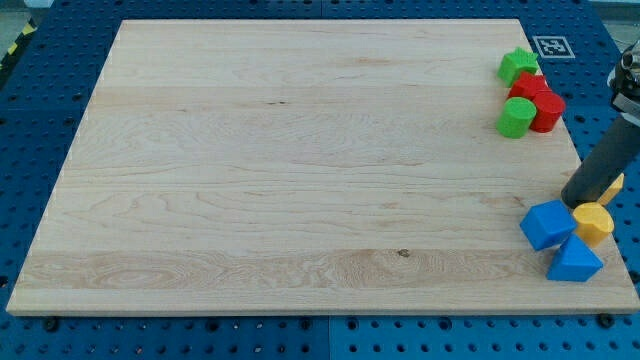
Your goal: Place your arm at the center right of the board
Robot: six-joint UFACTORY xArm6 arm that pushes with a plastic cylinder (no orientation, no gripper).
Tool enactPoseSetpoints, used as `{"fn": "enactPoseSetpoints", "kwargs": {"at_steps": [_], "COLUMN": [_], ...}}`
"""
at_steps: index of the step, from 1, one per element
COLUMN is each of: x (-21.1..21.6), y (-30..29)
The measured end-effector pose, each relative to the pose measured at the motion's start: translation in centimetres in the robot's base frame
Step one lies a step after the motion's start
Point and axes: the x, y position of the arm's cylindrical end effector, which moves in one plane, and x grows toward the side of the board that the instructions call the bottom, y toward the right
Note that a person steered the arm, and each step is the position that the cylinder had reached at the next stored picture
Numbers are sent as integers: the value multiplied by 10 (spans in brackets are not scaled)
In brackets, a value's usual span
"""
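My tip (574, 203) is at the lower right of the wooden board (300, 170), at the end of the dark rod coming down from the view's right edge. It sits just above a blue cube (547, 224) and beside a yellow block (594, 221). Another yellow block (614, 185) peeks out behind the rod. A blue triangular block (574, 261) lies below the yellow one. At the upper right a green star (518, 66), a red block (528, 86), a red cylinder-like block (547, 110) and a green cylinder (516, 117) cluster together.
A blue perforated table (320, 340) surrounds the board. A black-and-white marker tag (551, 46) sits off the board's top right corner. The board's right edge runs close to the rod.
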Motion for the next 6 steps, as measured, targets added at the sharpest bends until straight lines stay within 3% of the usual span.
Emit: {"fn": "enactPoseSetpoints", "kwargs": {"at_steps": [1, 3, 6], "x": [0, -63, -71], "y": [-16, -24, 46]}}
